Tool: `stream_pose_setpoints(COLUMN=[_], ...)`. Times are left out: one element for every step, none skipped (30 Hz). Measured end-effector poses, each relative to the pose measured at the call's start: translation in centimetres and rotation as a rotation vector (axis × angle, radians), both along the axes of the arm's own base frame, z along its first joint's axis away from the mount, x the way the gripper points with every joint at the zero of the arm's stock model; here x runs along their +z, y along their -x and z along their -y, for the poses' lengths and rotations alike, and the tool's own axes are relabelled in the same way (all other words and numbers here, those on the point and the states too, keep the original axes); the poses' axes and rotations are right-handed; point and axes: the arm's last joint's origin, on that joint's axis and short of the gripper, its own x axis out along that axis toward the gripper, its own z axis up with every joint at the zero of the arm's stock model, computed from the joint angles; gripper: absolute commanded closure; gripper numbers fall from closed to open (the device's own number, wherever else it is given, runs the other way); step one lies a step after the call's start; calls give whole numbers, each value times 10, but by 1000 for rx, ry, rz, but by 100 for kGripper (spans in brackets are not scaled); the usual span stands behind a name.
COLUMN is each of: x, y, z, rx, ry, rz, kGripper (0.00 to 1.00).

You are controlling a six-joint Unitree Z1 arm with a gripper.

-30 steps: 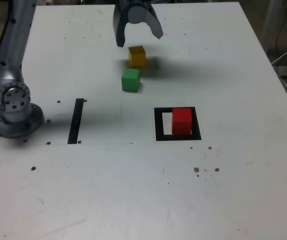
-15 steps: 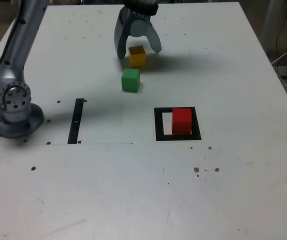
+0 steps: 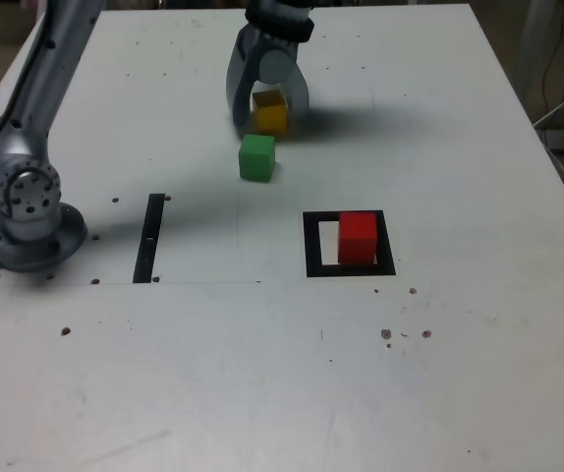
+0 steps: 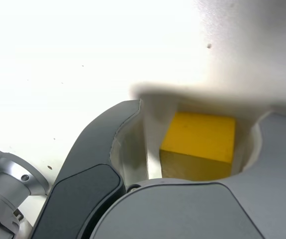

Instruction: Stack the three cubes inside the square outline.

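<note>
Gripper (image 3: 270, 117): open around the yellow cube (image 3: 271, 120), its jaws standing to either side; the wrist view shows a gap between one finger and the cube, so no firm grip is seen.
Yellow cube risk: it sits off-centre between the fingers, so one may meet it first and push or twist it; an uneven bite could let it slip on the lift.
Green cube (image 3: 256, 158): stands just beside the yellow one, nearer the square; a low, sideways exit that way could knock it, so a straight lift looks safer.
Red cube (image 3: 358, 239): lies within the square outline (image 3: 314, 246), towards the exterior view's right, with white centre showing on its other side; if it serves as the base, a stack aimed at the outline's middle rather than at the cube could overhang and topple.
Far table edge: behind the gripper in the exterior view, with bare tabletop (image 3: 410, 59) between; a backward shove has some room before a fall.
Open room: wide to the exterior view's right of the yellow cube, and in front of the square.
Black strip (image 3: 150, 239): well apart from the square, by the arm base (image 3: 28, 231); it looks flat and hinders nothing.
</note>
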Motion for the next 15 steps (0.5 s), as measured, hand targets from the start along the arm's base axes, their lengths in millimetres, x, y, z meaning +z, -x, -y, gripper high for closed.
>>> stream_pose_setpoints(x=[0, 0, 0, 0, 0, 0, 0, 0, 0, 0, 0, 0, 0, 0, 0], y=[-1, -1, -1, -1, -1, -1, -1, -2, -2, -2, -2, -2, -2, -2, -2], z=[0, 1, 1, 1, 1, 1, 1, 2, 2, 2, 2, 2, 2, 2, 2], rx=[-2, -3, -3, -3, -3, -4, -5, -5, -5, -5, -5, -5, -5, -5, -5], ry=[-1, -1, -1, -1, -1, -1, -1, -1, -1, -1, -1, -1, -1, -1, -1], rz=[1, 2, 2, 1, 1, 1, 1, 1, 1, 1, 1, 1, 1, 1, 1], kGripper=[68, 68, 68, 68, 68, 68, 68, 68, 68, 68, 68, 68, 68, 68, 68])
